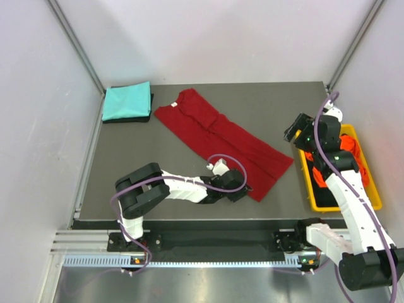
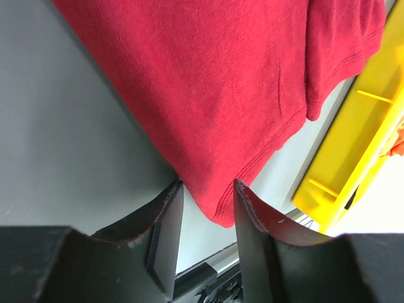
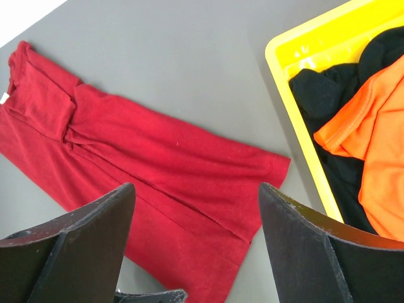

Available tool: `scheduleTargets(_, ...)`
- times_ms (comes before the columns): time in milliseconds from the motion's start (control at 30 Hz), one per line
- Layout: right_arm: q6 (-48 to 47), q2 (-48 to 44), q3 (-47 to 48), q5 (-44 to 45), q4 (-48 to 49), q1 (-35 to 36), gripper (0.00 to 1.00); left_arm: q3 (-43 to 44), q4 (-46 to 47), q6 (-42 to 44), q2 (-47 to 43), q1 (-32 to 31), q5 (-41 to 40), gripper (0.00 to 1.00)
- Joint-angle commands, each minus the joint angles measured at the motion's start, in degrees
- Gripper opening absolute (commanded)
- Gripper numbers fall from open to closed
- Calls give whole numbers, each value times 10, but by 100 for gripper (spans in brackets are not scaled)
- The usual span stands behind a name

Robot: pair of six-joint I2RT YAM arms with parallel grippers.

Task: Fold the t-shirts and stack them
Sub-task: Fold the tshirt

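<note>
Nearest the bases, the left gripper [image 1: 245, 189] lies low over the dark grey tabletop [image 1: 126, 158] at the near hem corner of the large dark red cotton t-shirt [image 1: 221, 136]. In the left wrist view its two black fingers [image 2: 165, 230] stand a narrow gap apart, with the rounded hem corner of the red cloth [image 2: 221, 82] reaching into that gap. The pads are not pressed together and nothing is gripped.

The red t-shirt is folded lengthwise into a long strip and lies flat on the table, running diagonally from this near-right hem to its collar at the far left.

To the right, a yellow rectangular plastic bin [image 1: 305, 173] sits beside the table's right edge. It holds a crumpled bright orange t-shirt [image 3: 372, 126] on top of a crumpled black t-shirt [image 3: 322, 88].

The right gripper [image 1: 297, 131] hangs in the air above the far end of the bin and the table's right edge. In the right wrist view its fingers [image 3: 95, 240] are spread wide and hold nothing, with the red strip [image 3: 158, 170] well below them.

At the far left corner of the table a folded teal t-shirt [image 1: 126, 101] rests squarely on a dark folded cloth [image 1: 129, 118], which shows along its near and right edges; this stack is just beside the red collar but apart from it
</note>
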Motion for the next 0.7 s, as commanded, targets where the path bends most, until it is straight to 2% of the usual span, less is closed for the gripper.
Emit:
scheduleTargets(0, 2, -12, -4, 5, 15, -9, 79, 12, -21, -16, 6, -8, -10, 42)
scheduleTargets(500, 9, -30, -6, -8, 12, -9, 79, 15, -4, -13, 36, -11, 1, 27)
scheduleTargets(667, 5, -30, -6, -4, 11, -9, 79, 9, -17, 3, 23, -11, 11, 9)
